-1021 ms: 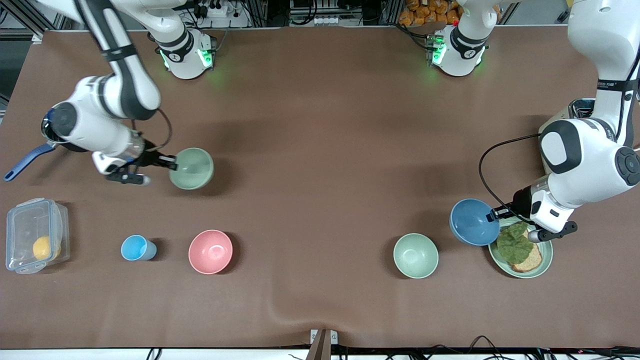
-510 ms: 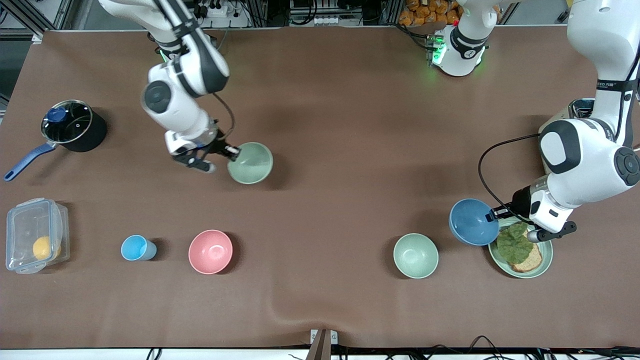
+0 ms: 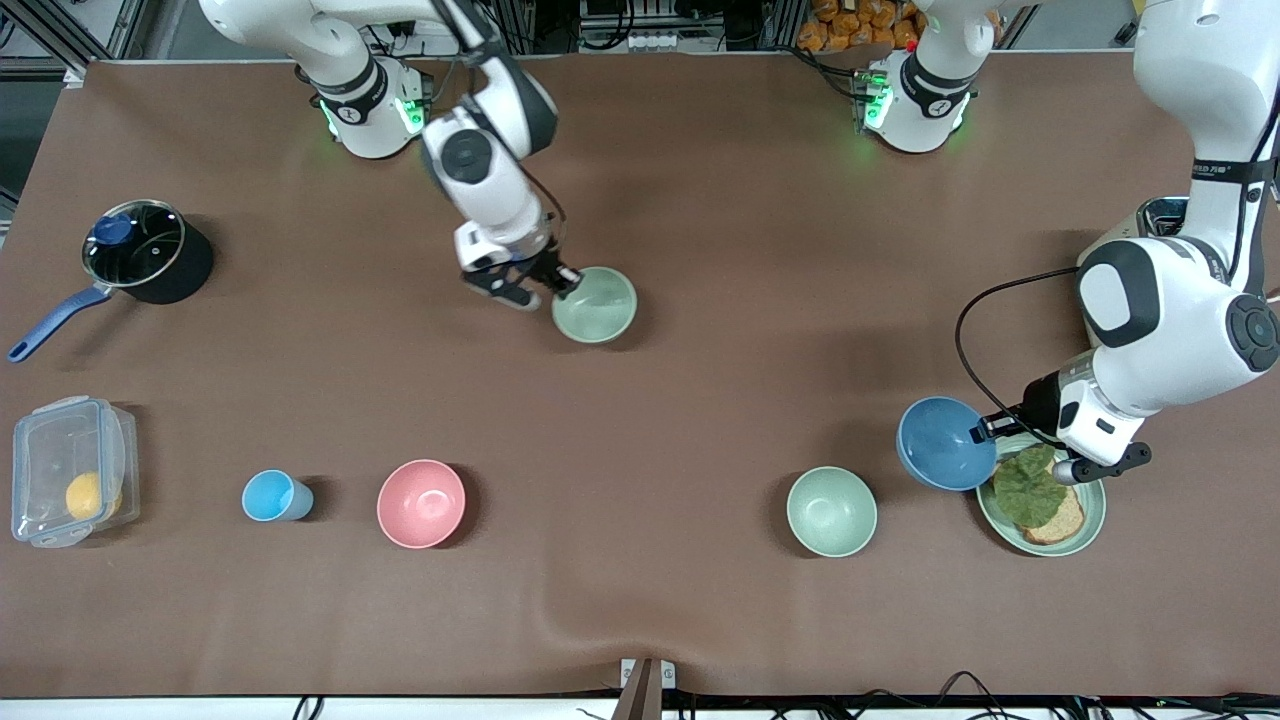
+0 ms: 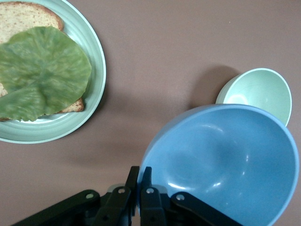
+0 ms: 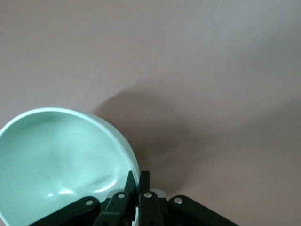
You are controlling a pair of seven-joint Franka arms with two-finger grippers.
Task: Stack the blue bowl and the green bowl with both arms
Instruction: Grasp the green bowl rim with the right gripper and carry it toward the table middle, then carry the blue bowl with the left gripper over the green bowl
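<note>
My right gripper (image 3: 563, 279) is shut on the rim of a pale green bowl (image 3: 596, 304) and holds it above the middle of the table; the bowl (image 5: 56, 160) fills the right wrist view beside the gripper (image 5: 138, 181). My left gripper (image 3: 984, 430) is shut on the rim of the blue bowl (image 3: 943, 443), held above the table beside the green plate; the blue bowl (image 4: 225, 162) shows large by the gripper (image 4: 140, 176) in the left wrist view. A second pale green bowl (image 3: 831, 511) stands on the table near the blue bowl and also shows in the left wrist view (image 4: 261, 90).
A green plate (image 3: 1092, 510) with bread and a leaf lies under my left wrist. A pink bowl (image 3: 421, 503), a light-blue cup (image 3: 272, 496) and a clear box (image 3: 66, 470) stand toward the right arm's end. A black pot (image 3: 140, 250) stands farther back.
My right arm has carried its green bowl from the right arm's end toward the table's middle. The left gripper with the blue bowl has barely moved.
</note>
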